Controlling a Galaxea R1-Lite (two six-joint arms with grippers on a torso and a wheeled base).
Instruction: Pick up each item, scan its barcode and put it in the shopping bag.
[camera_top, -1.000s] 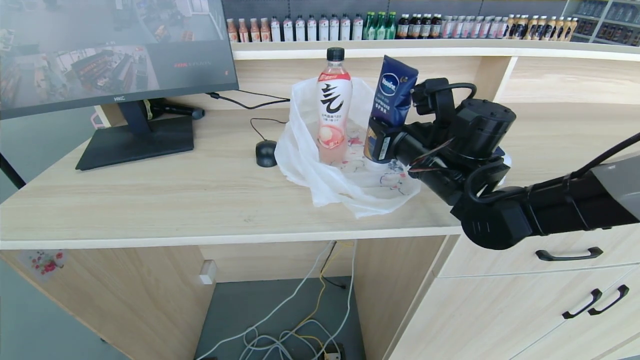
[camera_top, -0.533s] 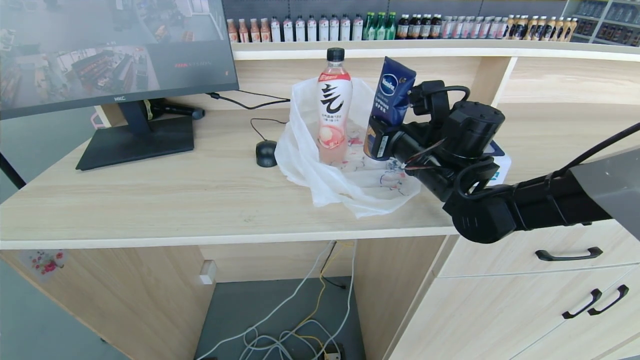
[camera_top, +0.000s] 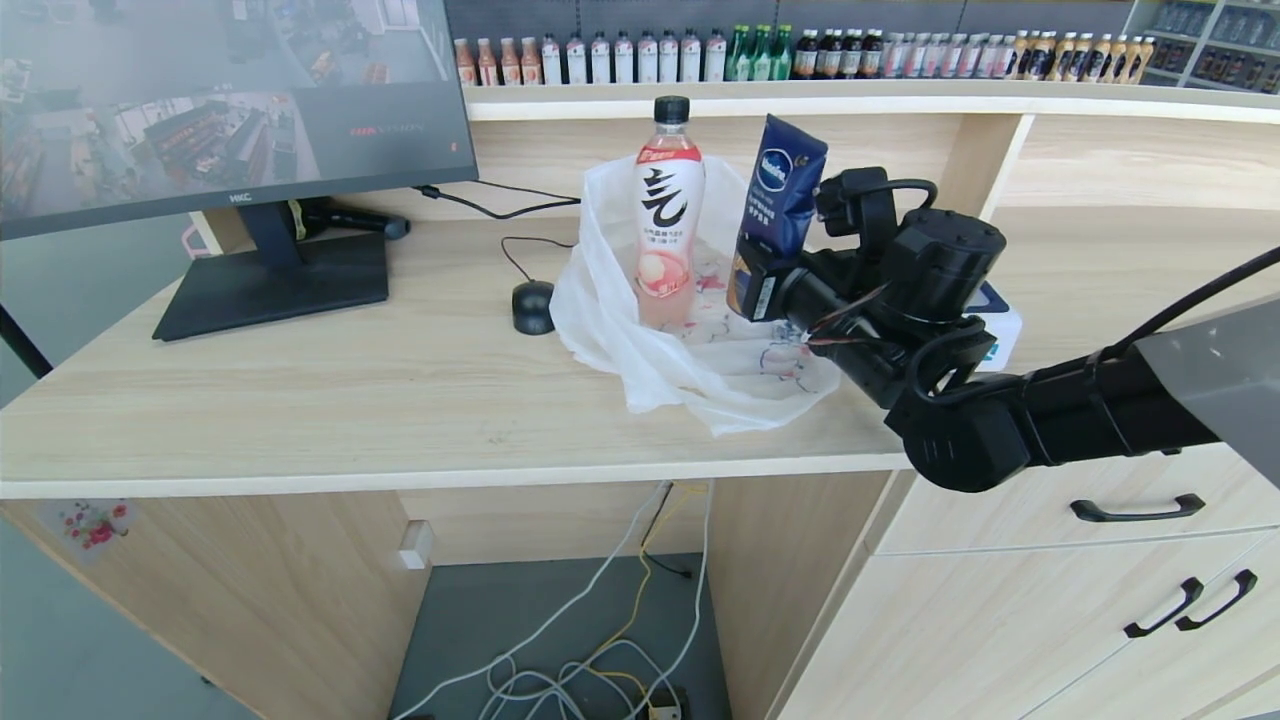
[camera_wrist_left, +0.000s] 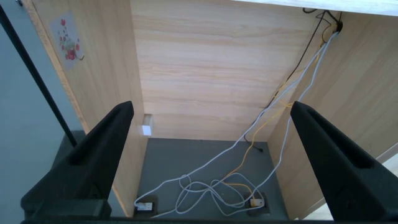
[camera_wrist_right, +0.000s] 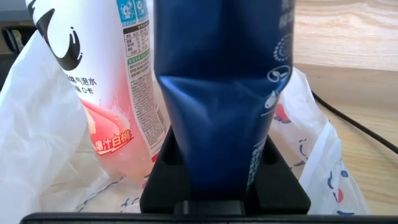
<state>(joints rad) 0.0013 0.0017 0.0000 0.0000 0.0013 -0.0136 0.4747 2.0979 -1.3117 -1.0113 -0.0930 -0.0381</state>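
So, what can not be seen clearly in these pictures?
Right wrist view: the tops of the blue tube and the bottle are cut off by the edge; the tube hides much of the shopping bag.
Head view: the white box is mostly behind the right arm; the tube's print is too small.

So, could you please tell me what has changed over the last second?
The right gripper, shut on the blue tube, edged slightly left, towards the bottle standing in the bag; most of that shift came early. Its grip is unchanged. The bottle, bag and mouse stayed put.
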